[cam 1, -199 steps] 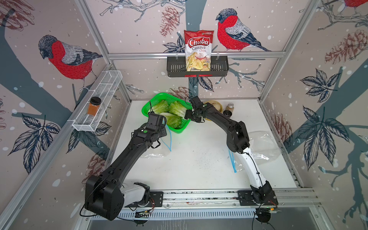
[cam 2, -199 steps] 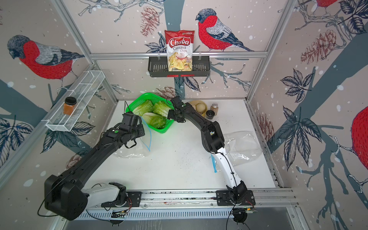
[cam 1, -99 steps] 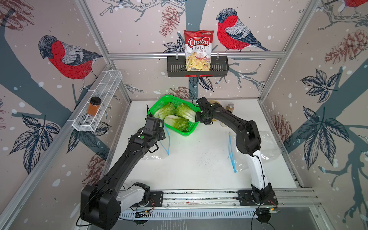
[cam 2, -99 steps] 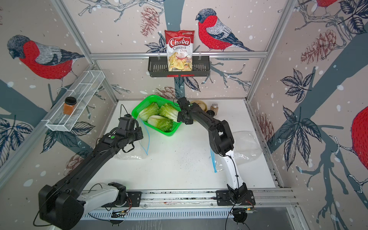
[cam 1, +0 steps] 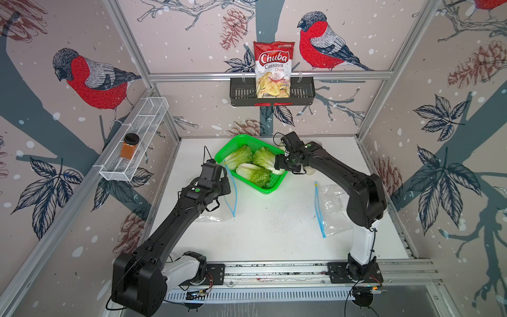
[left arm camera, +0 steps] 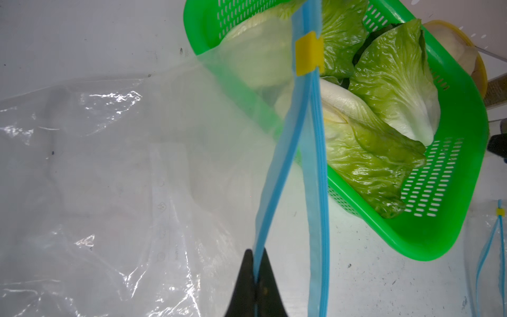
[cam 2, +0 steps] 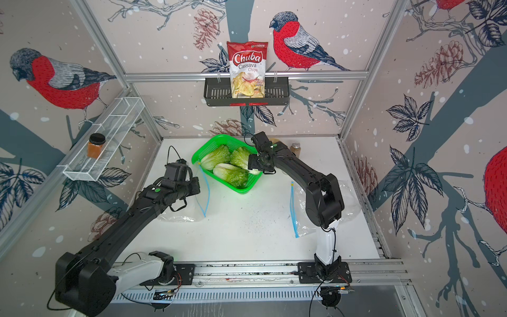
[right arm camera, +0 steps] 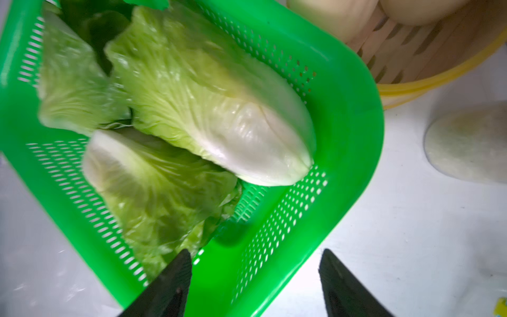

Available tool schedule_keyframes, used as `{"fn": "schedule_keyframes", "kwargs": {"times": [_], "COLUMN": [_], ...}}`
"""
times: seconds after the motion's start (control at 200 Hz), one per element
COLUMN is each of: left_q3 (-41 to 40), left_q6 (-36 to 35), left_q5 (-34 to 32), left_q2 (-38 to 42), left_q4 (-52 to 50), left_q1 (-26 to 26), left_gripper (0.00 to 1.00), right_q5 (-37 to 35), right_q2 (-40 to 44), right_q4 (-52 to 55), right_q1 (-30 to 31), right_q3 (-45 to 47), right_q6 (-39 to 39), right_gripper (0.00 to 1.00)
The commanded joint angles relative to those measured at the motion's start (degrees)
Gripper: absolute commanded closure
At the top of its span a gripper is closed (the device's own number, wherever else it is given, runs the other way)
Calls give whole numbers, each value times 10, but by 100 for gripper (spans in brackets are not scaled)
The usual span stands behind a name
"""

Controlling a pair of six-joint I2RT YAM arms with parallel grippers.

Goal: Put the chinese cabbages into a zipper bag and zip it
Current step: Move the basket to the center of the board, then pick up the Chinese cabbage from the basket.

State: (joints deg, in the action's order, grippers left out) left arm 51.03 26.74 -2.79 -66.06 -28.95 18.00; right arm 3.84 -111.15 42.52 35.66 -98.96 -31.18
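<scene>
Where the left gripper (left arm camera: 256,258) pinches one blue zip strip of the zipper bag (left arm camera: 109,164), the bag's mouth stands partly parted, just beside the green basket (cam 1: 270,188). A second bag (cam 1: 332,208) lies flat on the table (cam 1: 274,236). All three chinese cabbages (cam 1: 255,173) lie in the basket. The right gripper (right arm camera: 255,252) hovers over the basket's rim, jaws spread and empty. Behind it stands a bamboo steamer (right arm camera: 411,55).
</scene>
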Motion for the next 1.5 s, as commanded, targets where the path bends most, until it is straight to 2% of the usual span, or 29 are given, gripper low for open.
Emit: {"fn": "schedule_keyframes", "kwargs": {"times": [0.0, 0.165, 0.53, 0.735, 0.89, 1.016, 1.296, 1.426, 1.496], "left_q3": [5, 7, 9, 5, 7, 4, 3, 3, 6], "left_q6": [3, 4, 16, 23, 24, 27, 35, 32, 32], "left_q5": [27, 36, 37, 35, 30, 31, 19, 14, 16], "left_q2": [-6, -13, -22, -23, -18, -18, -12, -13, -16], "left_q4": [26, 39, 42, 36, 30, 27, 18, 16, 17], "left_q1": [-1, 0, 0, 0, 0, 0, -1, 0, -1], "left_gripper": [100, 100, 100, 99, 96, 96, 94, 94, 94], "right_q5": [116, 194, 213, 232, 230, 225, 221, 214, 223], "right_q2": [15, -18, -88, -96, -90, -92, -43, -12, 9], "right_q4": [-54, -133, -165, -234, -297, -331, -442, -441, -446], "right_q1": [11, 26, 37, 35, 28, 25, 25, 19, 13], "right_q3": [27, 48, 23, 43, 76, 85, 143, 156, 167], "right_q6": [-43, -94, -153, -186, -207, -209, -229, -214, -206], "right_gripper": [19, 16, 13, 18, 27, 38, 84, 96, 98]}}
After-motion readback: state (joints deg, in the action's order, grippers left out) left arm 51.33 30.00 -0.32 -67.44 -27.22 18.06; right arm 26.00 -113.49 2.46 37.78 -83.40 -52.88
